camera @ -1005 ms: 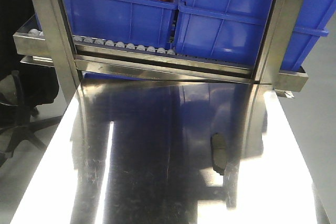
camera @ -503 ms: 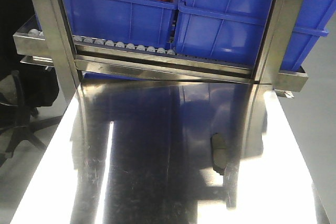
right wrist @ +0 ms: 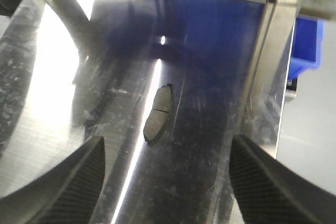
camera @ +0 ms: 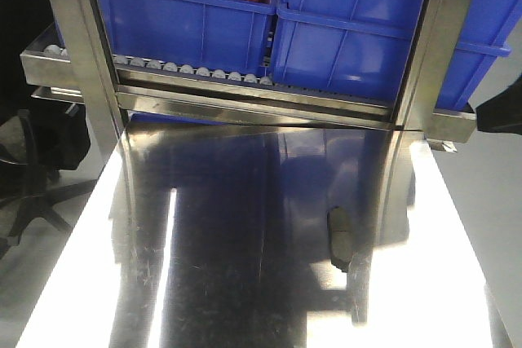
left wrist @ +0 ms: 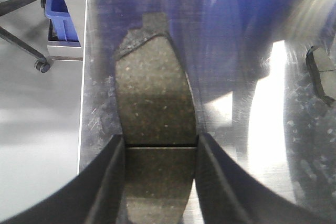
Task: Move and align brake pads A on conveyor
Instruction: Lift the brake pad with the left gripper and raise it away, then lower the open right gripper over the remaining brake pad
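Because my left wrist camera sits so close, it catches what the front view misses. My left gripper (left wrist: pixel 160 141) is clamped on the gripped pad (left wrist: pixel 155 93). Both black fingers (left wrist: pixel 105 187) press against its long edges right at the centre groove, and the speckled grey-brown face is turned to the lens. That pad hangs well above the steel tabletop (left wrist: pixel 97 103). It hangs by the table's left edge, with grey floor and an office chair leg (left wrist: pixel 23 43) beyond. At the far right of that view the loose pad (left wrist: pixel 319 74) lies on the steel, well apart.

From the front, only the loose pad (camera: pixel 340 238) shows. It lies flat, right of centre on the tabletop (camera: pixel 204 242), lengthwise toward the roller rack (camera: pixel 188 69) and the blue bins (camera: pixel 188 22) standing on it.

Over on the right, my wrist camera gives the clearest look at the loose pad (right wrist: pixel 159 113), groove across its middle and slightly tilted. My right gripper (right wrist: pixel 168 139) hovers over it with fingers (right wrist: pixel 73 182) spread wide, touching nothing.
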`<state>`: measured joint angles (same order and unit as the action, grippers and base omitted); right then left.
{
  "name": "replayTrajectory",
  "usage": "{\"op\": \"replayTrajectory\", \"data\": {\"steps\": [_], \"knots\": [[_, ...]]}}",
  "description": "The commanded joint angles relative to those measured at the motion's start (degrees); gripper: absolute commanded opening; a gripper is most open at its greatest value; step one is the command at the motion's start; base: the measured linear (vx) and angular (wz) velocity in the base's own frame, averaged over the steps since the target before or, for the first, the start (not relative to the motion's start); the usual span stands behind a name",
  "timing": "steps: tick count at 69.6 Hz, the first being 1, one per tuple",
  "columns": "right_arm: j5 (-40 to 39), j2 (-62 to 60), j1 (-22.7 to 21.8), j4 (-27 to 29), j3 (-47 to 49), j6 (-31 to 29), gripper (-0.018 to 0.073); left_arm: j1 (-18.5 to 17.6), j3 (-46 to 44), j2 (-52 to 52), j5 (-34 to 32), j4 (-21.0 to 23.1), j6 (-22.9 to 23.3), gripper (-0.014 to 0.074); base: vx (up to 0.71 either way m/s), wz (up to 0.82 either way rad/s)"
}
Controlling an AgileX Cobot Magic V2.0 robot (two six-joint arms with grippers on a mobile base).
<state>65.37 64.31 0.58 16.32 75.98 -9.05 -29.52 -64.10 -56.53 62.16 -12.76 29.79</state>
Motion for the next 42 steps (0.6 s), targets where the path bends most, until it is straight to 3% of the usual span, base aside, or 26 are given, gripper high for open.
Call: {"op": "replayTrajectory", "data": {"steps": [1,18,42], "knots": [[-3.69,1.85,0.73,-0.26,1.3,1.1,0.0477,-0.22,-1.35,0.85,-3.79,-1.22,0.5,-0.0006,0.0,0.0],[-4.86,10.03,10.3,-10.6,1.3,7.89,0.0477,-0.22,-1.35,0.85,-3.79,-1.22,0.5,-0.0006,0.0,0.0],[-5.53,23.76,15.38,-10.73,1.3,12.85,0.0477,-0.22,-1.35,0.85,-3.79,-1.22,0.5,-0.0006,0.0,0.0]]}}
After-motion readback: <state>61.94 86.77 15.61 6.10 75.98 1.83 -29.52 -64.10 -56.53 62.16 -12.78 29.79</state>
